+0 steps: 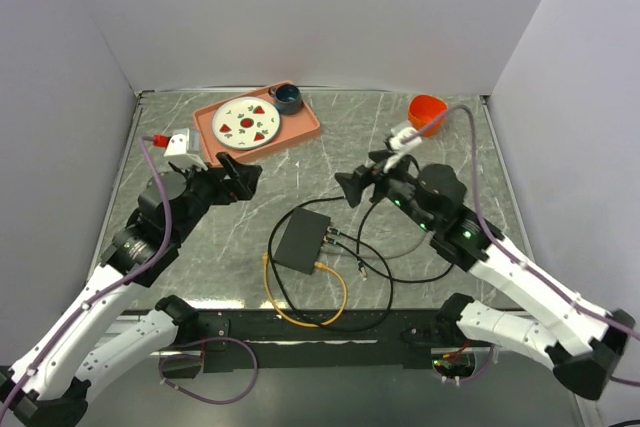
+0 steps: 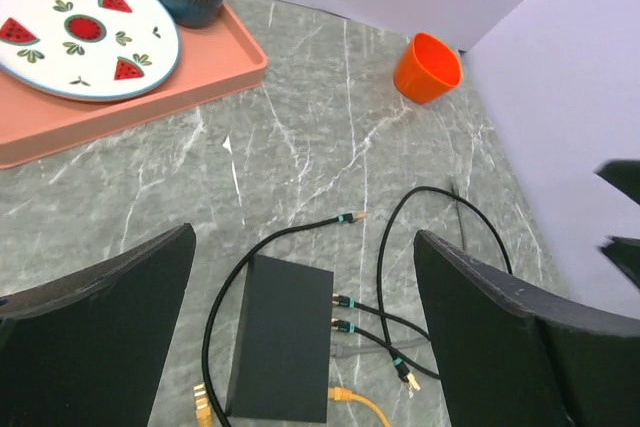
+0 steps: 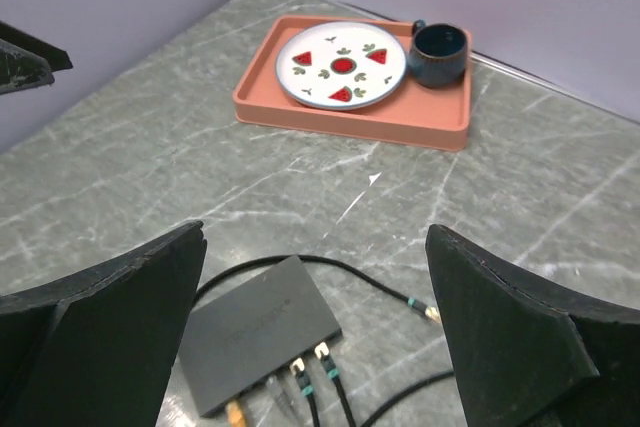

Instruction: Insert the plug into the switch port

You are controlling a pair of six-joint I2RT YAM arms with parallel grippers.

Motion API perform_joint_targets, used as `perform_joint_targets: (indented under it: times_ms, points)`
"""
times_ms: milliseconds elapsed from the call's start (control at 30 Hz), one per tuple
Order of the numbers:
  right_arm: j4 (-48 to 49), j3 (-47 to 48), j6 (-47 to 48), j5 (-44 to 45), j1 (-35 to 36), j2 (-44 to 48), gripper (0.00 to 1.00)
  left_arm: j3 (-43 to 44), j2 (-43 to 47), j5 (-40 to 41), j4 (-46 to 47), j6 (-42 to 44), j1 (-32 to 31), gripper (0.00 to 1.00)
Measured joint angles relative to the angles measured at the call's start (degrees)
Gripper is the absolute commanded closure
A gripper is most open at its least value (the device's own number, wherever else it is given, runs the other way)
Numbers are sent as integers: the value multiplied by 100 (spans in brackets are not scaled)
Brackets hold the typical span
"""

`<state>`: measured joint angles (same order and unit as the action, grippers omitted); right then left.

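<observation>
Your left gripper (image 1: 238,175) hangs wide open and empty at centre left. The switch (image 1: 303,240) lies at centre, ports facing right, with a loose plug (image 2: 352,217) just beside it. The right gripper (image 1: 355,187) hovers fully spread and empty. Next, grasp that plug. Bare table (image 1: 330,137) surrounds it, but cables (image 2: 382,252) crowd the ports.

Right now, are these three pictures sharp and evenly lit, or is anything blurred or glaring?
Top external view: soft even light, faint shadows, the small flat black switch box crisp. Left wrist view: close black fingers loom large, the orange plastic cup sharp. Right wrist view: the white watermelon-patterned plate clear, no glare.
</observation>
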<state>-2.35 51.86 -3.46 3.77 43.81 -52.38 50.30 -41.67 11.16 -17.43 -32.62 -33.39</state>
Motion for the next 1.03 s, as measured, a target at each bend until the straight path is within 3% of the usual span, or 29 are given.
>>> perform_joint_targets:
  times_ms: [267, 500, 833, 1033]
  points:
    - [-929, -756, -431, 446, -20, 1521, 1, -155, 254, 24, -315, -157, 0, 3]
    - [-1338, -1040, -619, 767, -20, 2234, 1, -302, 179, -68, -428, -264, 0, 3]
    - [-1679, -1106, -785, 1156, -20, 2074, 1, -490, 157, -122, -212, -227, 0, 3]
    - [-1384, -1287, -621, 848, -20, 1943, 0, -533, 76, -50, -120, -120, 0, 3]
